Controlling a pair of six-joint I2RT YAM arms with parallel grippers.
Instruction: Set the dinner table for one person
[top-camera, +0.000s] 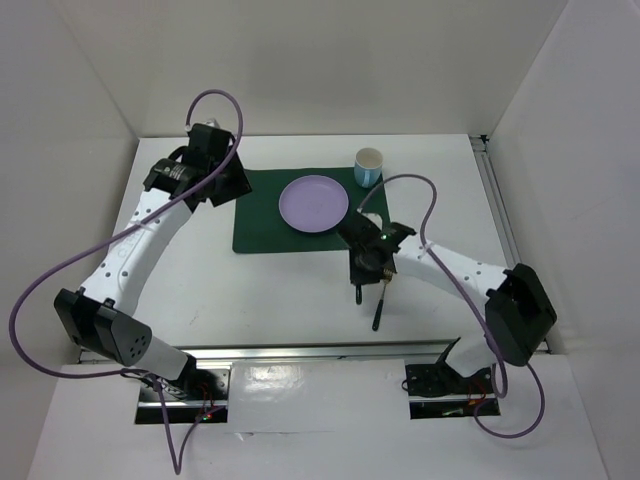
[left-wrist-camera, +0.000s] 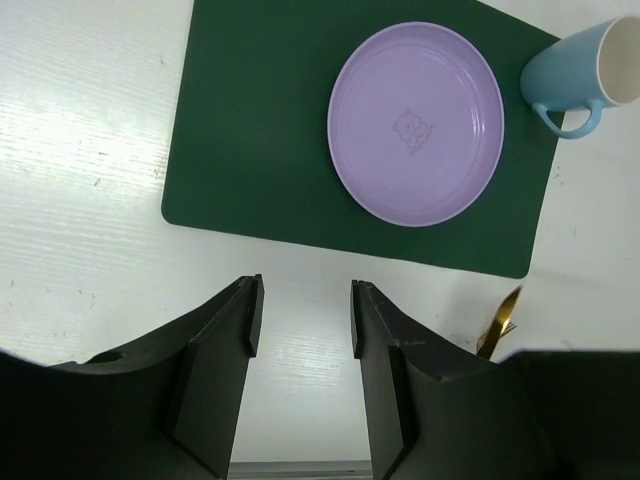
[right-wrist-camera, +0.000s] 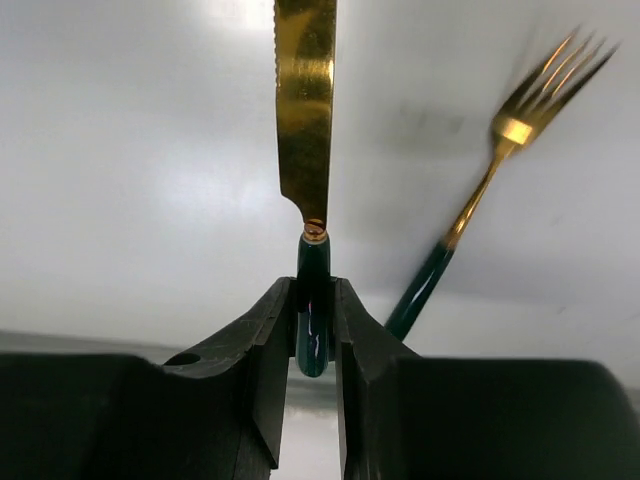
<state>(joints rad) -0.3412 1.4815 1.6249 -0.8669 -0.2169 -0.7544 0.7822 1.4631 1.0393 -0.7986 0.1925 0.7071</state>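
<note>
Top external view gives us the white worktop (top-camera: 200, 290), which fills the space between pale walls and carries everything else. Both arms reach out over it. The left arm (top-camera: 140, 250) stretches toward the far left, and the right arm (top-camera: 450, 265) bends in toward the middle.

In the left wrist view we see the left pincer (left-wrist-camera: 303, 300) spread, with nothing between its dark fingers. It hangs high at the left end of the cloth. In the right wrist view we see the right pincer (right-wrist-camera: 314, 300) pressed together on the handle of a knife (right-wrist-camera: 305, 110).

A dark green placemat (top-camera: 262, 215) lies flat on the worktop, toward the far middle. A lilac plate (top-camera: 313, 203) sits on it, at about the cloth's centre, with a small figure stamped in its middle.

A light blue mug (top-camera: 369, 165), white inside, stands upright at the placemat's far right corner. We cannot tell whether its base rests on the cloth or just beyond it.

The knife has a gold blade and a dark green handle, and its blade points straight away from the pincer. Whether it touches the worktop, we cannot tell.

A fork (right-wrist-camera: 468, 210) of the same gold and green lies just right of the knife, angled away from it, its prongs pointing outward.
</note>
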